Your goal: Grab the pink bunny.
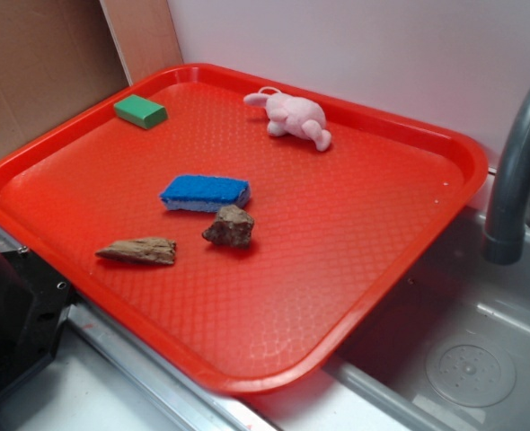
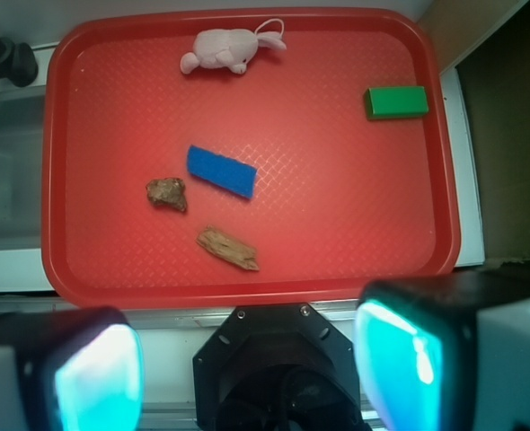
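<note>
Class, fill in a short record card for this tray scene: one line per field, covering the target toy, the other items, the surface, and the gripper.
target: pink bunny, lying on its side near the tray's far edge
surface: red tray beside a sink
other items: blue sponge, green block, brown rock, piece of wood
contact: bunny lies apart from every other item
gripper: open, outside the tray's near edge, holding nothing
task step: bunny not yet grasped

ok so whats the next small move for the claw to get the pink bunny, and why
Probably carry the open claw forward over the tray, toward the far edge. The pink bunny lies on its side there, apart from the blue sponge and the two brown chunks, while the claw sits off the near rim with nothing between its fingers.
</note>
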